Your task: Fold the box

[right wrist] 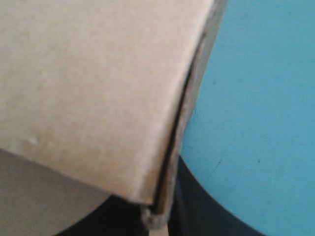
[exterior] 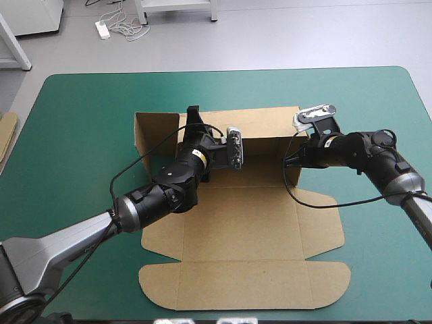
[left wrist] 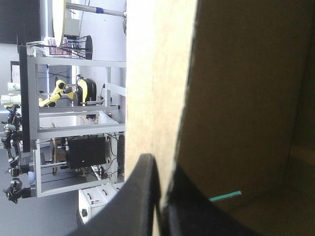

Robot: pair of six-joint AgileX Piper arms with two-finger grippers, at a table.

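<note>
The brown box (exterior: 243,223) lies open in the middle of the teal-green table, its back wall (exterior: 263,125) raised and its front lid flap (exterior: 243,283) flat. My left gripper (exterior: 194,121) sits at the left part of the back wall. In the left wrist view the gripper (left wrist: 161,196) pinches the top edge of the board (left wrist: 236,98), which stands between the black fingers. My right gripper (exterior: 300,150) is at the wall's right end. In the right wrist view the gripper (right wrist: 162,216) clamps a doubled corner of board (right wrist: 88,88).
The box's left side flap (exterior: 145,135) stands up. The front right side flaps (exterior: 320,223) lie flat on the cover. An edge of more board (exterior: 7,135) shows at the table's left edge. Bare teal-green cover (right wrist: 261,98) lies beside the right gripper.
</note>
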